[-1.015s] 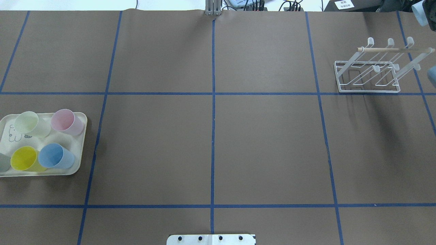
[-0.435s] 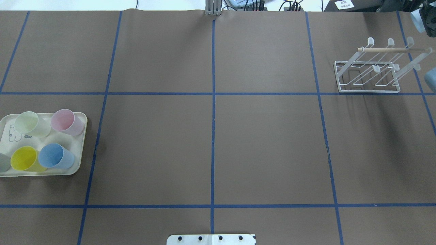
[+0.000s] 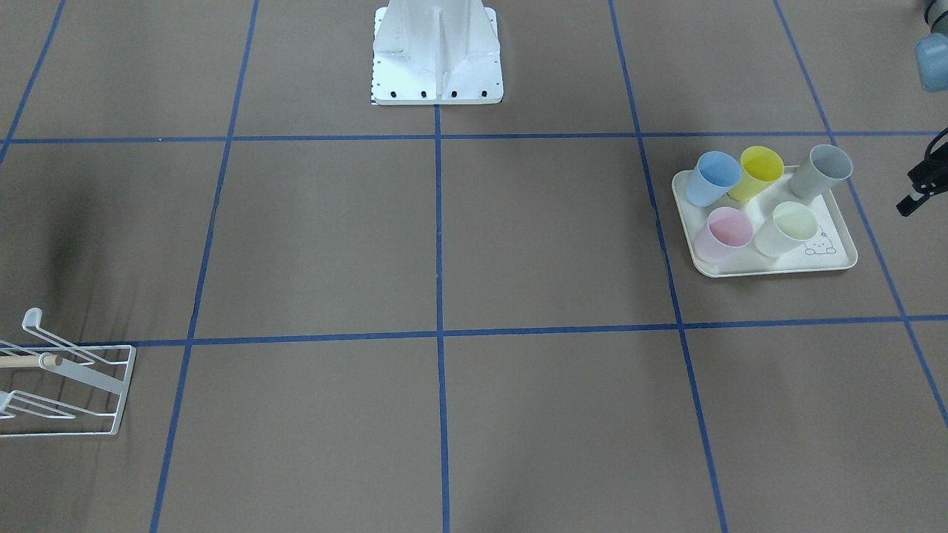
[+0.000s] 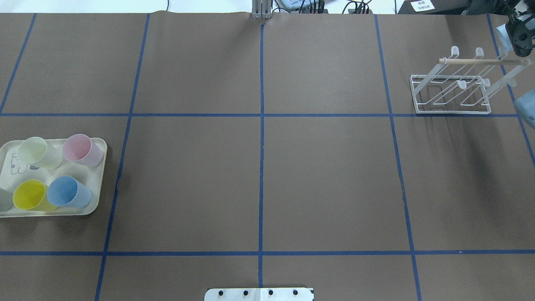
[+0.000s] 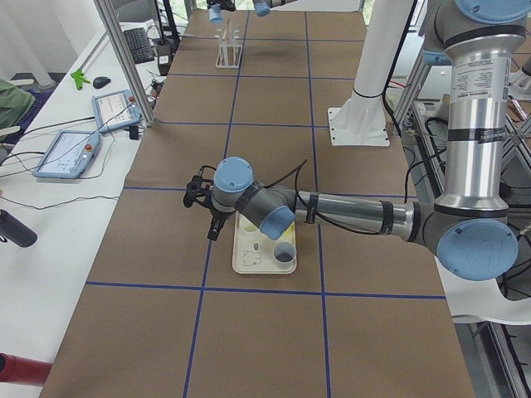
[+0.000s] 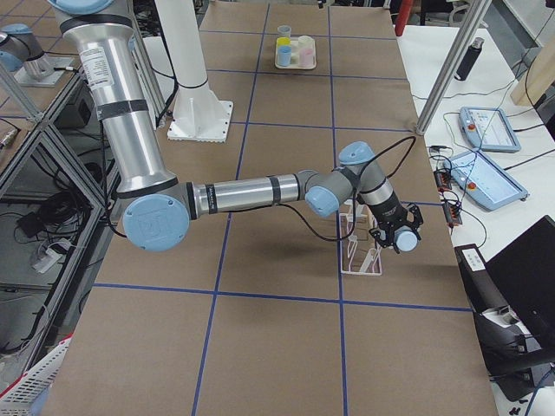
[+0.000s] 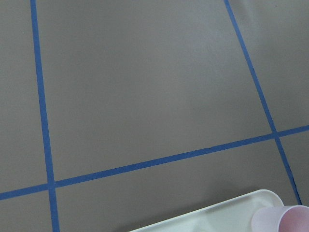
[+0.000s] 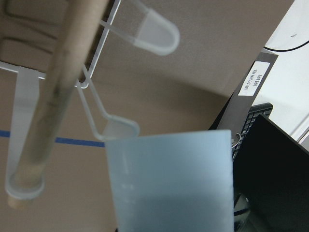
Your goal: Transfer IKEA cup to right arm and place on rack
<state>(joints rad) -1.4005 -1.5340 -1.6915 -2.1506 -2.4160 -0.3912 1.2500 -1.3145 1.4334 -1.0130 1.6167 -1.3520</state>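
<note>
Right black two-finger gripper [image 4: 519, 42] holds a pale blue translucent plastic cup [image 8: 169, 181], just beside the capped prongs of the white wire rack with a wooden dowel [image 4: 451, 94]. White label [image 8: 254, 80] unreadable. Rack sits near the edge of the brown blue-taped table [image 4: 326, 179], which is open mid-span. Left black gripper [image 3: 915, 189] is beside the cream tray [image 3: 774, 271]; can't tell its jaw gap.

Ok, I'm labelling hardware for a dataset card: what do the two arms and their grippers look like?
Both the left arm and right arm are silver-grey tubes with light-blue joint caps, black bands and a white printed label on the thick segment. A thin black cable loops loosely along each forearm. The left gripper and right gripper are small, black and two-fingered.
</note>
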